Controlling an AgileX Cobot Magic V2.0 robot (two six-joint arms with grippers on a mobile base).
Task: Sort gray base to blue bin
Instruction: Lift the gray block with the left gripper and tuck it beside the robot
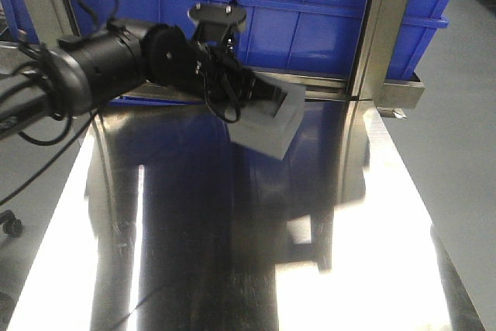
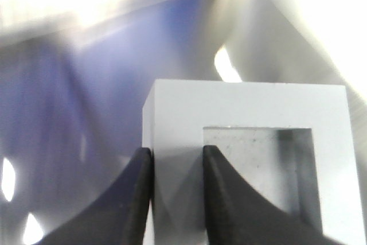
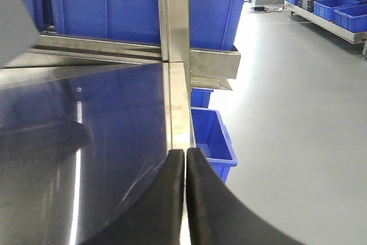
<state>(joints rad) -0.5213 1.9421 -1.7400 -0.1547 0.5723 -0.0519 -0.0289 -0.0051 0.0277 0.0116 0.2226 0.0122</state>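
The left hand [image 2: 176, 156] pinches one wall of the small matte light-gray recessed base [image 1: 273, 125], holding it tilted above the polished steel bench [image 1: 232, 261], just in front of the large bright-blue plastic bin [image 1: 310, 29]. The base should clear that bin's rim before release, since the thin-wall grip may pivot. The right hand [image 3: 184, 162] is pressed together, empty.

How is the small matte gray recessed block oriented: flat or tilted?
Tilted: gray block slants over the steel table, one wall pinched between left gripper jaws.
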